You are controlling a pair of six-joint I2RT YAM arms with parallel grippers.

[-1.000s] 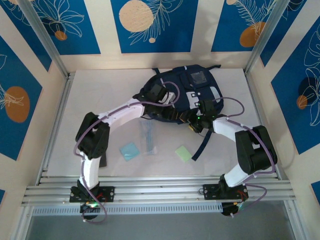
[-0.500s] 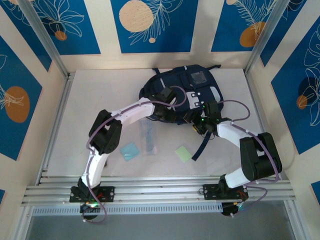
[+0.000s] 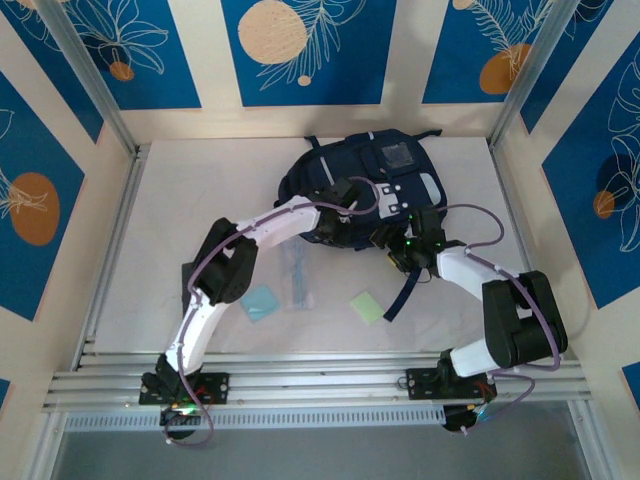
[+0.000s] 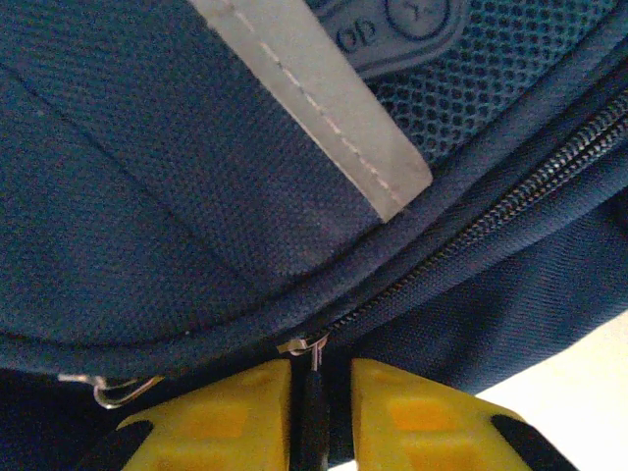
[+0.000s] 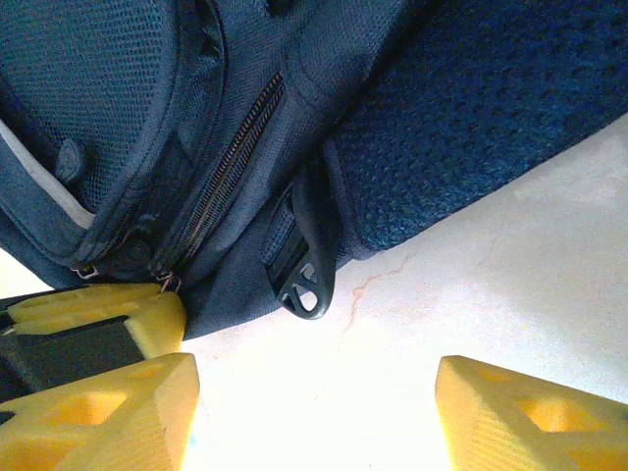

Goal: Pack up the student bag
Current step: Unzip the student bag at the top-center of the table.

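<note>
The student bag (image 3: 392, 165) lies flat at the back of the table, dark navy with a pale grey patch. My left gripper (image 3: 340, 222) is at the bag's near edge. Close up, its yellow fingers (image 4: 221, 417) stand narrowly either side of a dark zipper pull (image 4: 313, 397), which hangs from the slider on the zip (image 4: 471, 231). My right gripper (image 3: 392, 246) is just to the right of it, by the same edge. It stands wide open (image 5: 314, 412) over bare table, with a black strap buckle (image 5: 306, 285) just ahead of it.
On the table in front of the bag lie a light blue pad (image 3: 260, 300), a clear packet of pens (image 3: 296, 272) and a green pad (image 3: 366, 306). A dark strap (image 3: 405, 285) trails from the bag towards the green pad. Metal rails run along the table's sides.
My left arm has come down at the bag's near edge and its jaws have narrowed around the zipper pull. The right gripper has hardly moved and stays wide.
</note>
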